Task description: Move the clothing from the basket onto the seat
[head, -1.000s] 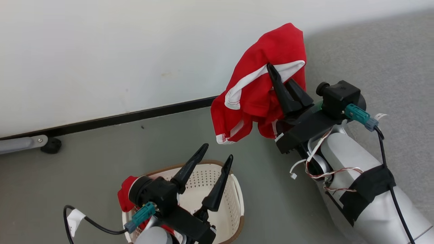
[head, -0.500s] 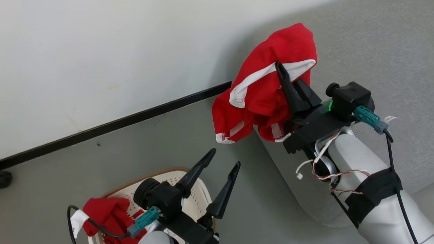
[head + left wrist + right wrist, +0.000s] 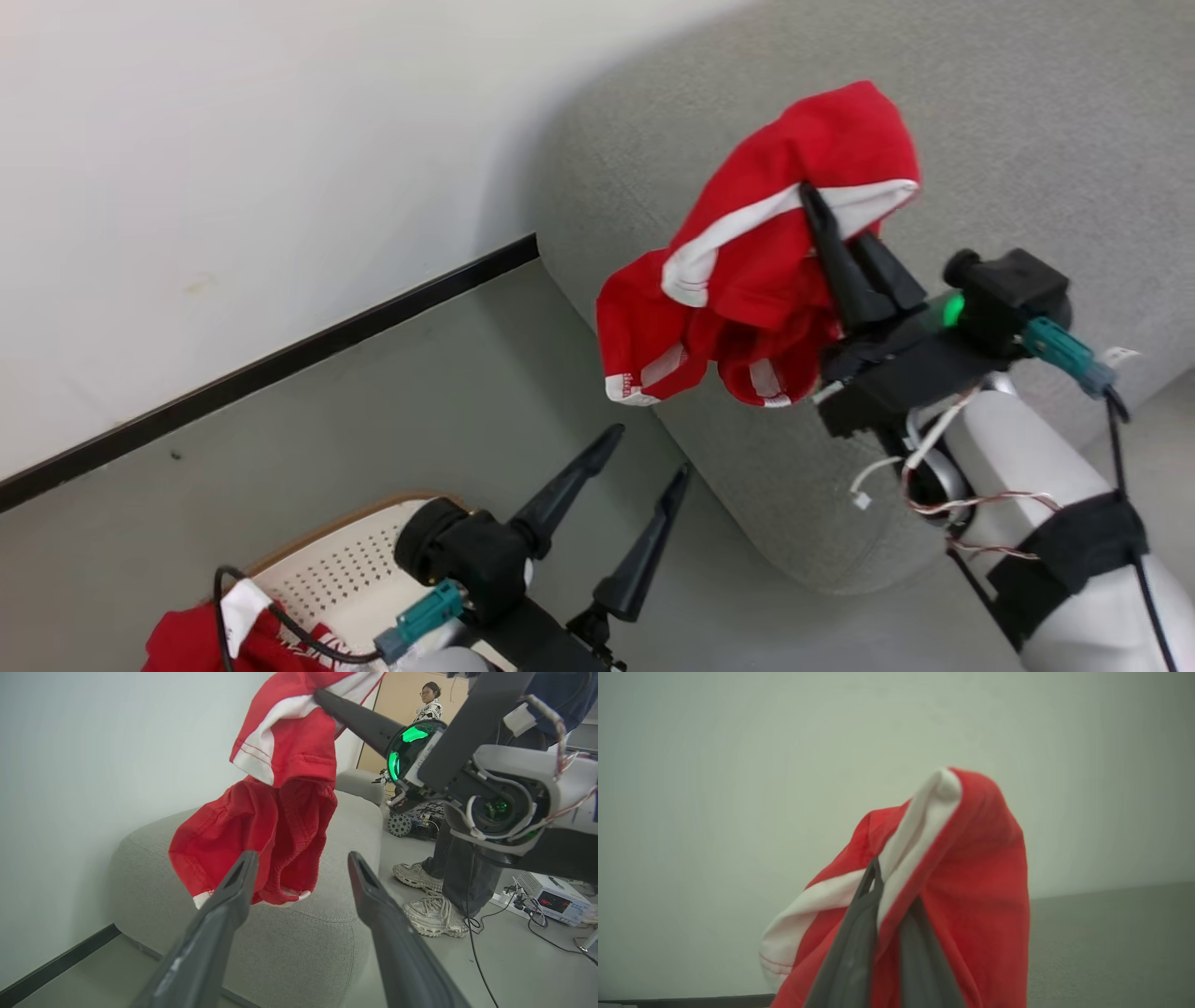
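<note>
My right gripper (image 3: 834,213) is shut on the red clothing (image 3: 747,289), pinching it at its white trim. The clothing (image 3: 275,812) hangs bunched in the air above the rounded corner of the light-grey seat (image 3: 1027,140). In the right wrist view the fabric (image 3: 971,858) drapes over the closed right gripper (image 3: 892,891). My left gripper (image 3: 649,448) stands open and empty, lower down and just off the basket (image 3: 345,569) at the bottom left. More red fabric (image 3: 187,644) lies in the basket. In the left wrist view the open left gripper (image 3: 301,856) points at the hanging clothing.
A white wall (image 3: 233,140) with a black baseboard (image 3: 280,359) runs behind the grey floor. A person's legs and pale shoes (image 3: 430,910) stand beside the seat (image 3: 303,942), near cables and an instrument box (image 3: 551,898). Another person (image 3: 430,700) stands far back.
The head view has swung right, so the seat fills more of it and the basket sits lower left. My right gripper has carried the clothing from over the floor to over the seat's corner.
</note>
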You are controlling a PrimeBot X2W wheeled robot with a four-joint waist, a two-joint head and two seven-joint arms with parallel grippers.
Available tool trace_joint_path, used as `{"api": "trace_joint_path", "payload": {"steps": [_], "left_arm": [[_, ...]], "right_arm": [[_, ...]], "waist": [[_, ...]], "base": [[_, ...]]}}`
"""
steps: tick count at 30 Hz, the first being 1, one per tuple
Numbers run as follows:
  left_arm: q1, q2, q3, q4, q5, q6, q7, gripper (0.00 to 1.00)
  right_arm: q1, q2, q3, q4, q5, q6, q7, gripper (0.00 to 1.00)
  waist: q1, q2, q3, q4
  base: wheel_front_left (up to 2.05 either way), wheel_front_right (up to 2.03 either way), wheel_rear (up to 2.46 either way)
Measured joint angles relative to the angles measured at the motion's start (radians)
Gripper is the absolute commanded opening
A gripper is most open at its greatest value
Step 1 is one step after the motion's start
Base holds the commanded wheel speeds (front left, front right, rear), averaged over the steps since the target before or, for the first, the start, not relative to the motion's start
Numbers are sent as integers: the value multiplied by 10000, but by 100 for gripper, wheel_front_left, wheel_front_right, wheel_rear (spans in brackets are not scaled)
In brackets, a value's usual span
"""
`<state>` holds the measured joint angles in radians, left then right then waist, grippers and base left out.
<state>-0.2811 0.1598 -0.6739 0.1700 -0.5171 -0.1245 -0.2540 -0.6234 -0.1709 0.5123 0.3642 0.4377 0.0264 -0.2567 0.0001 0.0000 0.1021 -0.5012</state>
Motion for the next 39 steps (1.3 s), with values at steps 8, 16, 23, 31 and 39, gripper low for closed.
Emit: {"api": "trace_joint_path", "payload": {"steps": [8,16,23,31,39], "left_arm": [[-188,-13,-376,-96,-15,0,0,100],[-192,245,-508,-182,-23,0,0,100],[-197,453,-717,-359,-23,0,0,100],[-363,909,-790,-671,-23,0,0,100],[-802,1576,-863,-1030,-52,0,0,100]], "right_arm": [[518,-669,-857,-750,-75,-188,0,0],[320,-1014,-1661,-1041,-176,-284,0,0],[-21,-1768,-2673,-1271,-282,-451,0,0],[-417,-2167,-3580,-1649,-353,-727,-2,0],[-1025,-2589,-4527,-1866,-422,-1049,-2,0]], "waist": [[0,0,255,-378],[0,2,751,-436],[0,2,1293,-204],[0,2,2103,282],[1,2,3194,864]], "base": [[0,0,0],[0,0,0],[0,0,0],[0,0,0],[0,0,0]]}}
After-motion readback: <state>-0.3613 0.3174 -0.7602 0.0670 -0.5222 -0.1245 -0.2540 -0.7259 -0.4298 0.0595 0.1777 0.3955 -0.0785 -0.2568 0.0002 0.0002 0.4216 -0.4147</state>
